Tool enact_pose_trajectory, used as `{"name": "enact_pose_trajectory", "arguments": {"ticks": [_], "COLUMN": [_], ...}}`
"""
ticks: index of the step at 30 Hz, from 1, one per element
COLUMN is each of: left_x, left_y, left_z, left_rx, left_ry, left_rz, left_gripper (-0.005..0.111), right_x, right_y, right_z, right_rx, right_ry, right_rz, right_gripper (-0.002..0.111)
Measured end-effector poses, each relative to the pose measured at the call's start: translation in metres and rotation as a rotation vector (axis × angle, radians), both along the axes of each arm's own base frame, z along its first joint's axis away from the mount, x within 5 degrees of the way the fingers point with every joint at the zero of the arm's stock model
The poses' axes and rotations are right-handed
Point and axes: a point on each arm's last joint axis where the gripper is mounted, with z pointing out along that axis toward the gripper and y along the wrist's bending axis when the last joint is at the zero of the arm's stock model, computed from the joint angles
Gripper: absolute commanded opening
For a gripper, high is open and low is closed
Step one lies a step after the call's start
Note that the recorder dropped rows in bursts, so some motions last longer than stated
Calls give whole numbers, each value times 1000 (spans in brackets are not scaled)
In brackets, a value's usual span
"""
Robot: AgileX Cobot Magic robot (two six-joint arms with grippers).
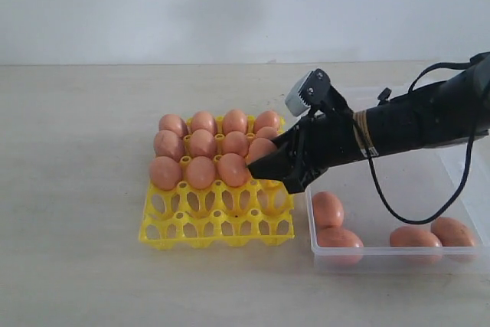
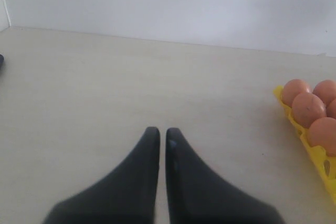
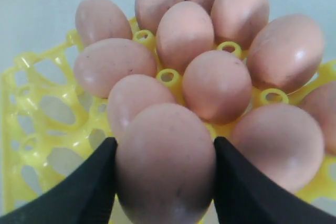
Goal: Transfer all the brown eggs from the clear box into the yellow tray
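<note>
The yellow tray (image 1: 217, 223) sits mid-table with several brown eggs (image 1: 202, 144) filling its far rows; its near rows stand empty. My right gripper (image 1: 259, 169) hovers over the tray's right side, shut on one brown egg (image 3: 165, 163) that shows pinched between both black fingers (image 3: 94, 182), right next to the seated eggs (image 3: 216, 85). The clear box (image 1: 398, 259) lies to the right and holds several more brown eggs (image 1: 328, 208). My left gripper (image 2: 162, 132) hangs over bare table with its fingers together, empty; the tray's edge (image 2: 315, 153) lies off to one side of it.
The right arm's black forearm and its cable (image 1: 406, 124) stretch over the clear box. A pale wall (image 1: 230, 5) closes off the far edge of the light wooden table (image 1: 76, 189).
</note>
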Motion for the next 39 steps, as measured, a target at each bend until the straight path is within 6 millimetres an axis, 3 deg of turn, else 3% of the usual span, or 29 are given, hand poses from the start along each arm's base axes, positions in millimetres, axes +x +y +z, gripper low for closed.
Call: {"name": "enact_pose_trajectory", "arguments": {"ticks": [6,9,12,18,24,39], "left_x": [0,0,0,0,0,0], "left_y": [0,0,0,0,0,0], "left_z": [0,0,0,0,0,0], "left_rx": [0,0,0,0,0,0], "left_ry": [0,0,0,0,0,0], "left_rz": [0,0,0,0,0,0], "left_gripper": [4,4,4,4,4,4], "right_x": [-2,-9,-21,-42,-40,-53], "right_y": [-5,-8,-12,5,16,23], "right_z": [30,34,24,8,12,4], "right_rx": [17,58,79,43,26,-6], "right_ry": [-81,-101,-96,-133,-251,-265], "right_rz": [-99,-183,-251,-271,-343,-389], "right_gripper": [0,0,0,0,0,0]}}
